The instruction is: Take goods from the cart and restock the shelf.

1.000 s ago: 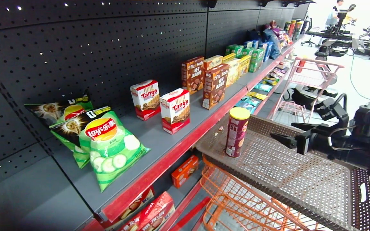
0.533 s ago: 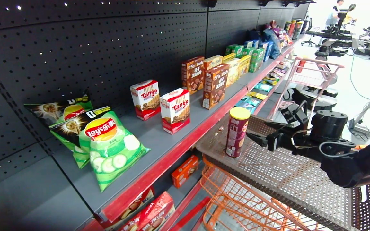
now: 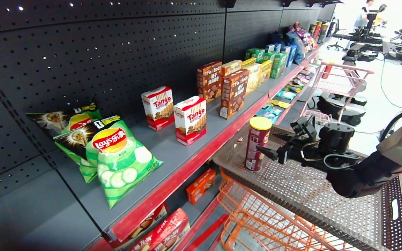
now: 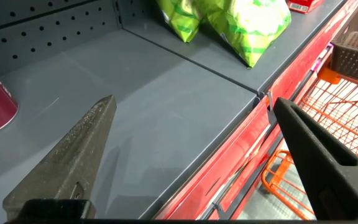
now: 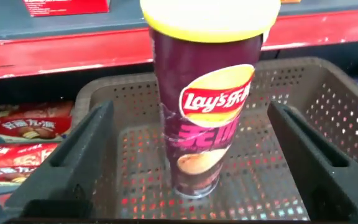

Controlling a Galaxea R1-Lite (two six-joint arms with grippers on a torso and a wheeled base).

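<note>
We are holding our right gripper (image 3: 269, 141) spread wide, level with the chip can (image 3: 258, 143) standing upright on the cart tray (image 3: 326, 195), seemingly ready to straddle it; our left gripper (image 4: 188, 155), likewise spread, is hovering over bare shelf (image 4: 166, 93) beyond.

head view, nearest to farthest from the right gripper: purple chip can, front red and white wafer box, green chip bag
1. Purple yellow-lidded chip can, on the cart tray, just before the right gripper.
2. Front red-and-white wafer box, on the shelf, leftward.
3. Green chip bag, farthest left on the shelf.
</note>
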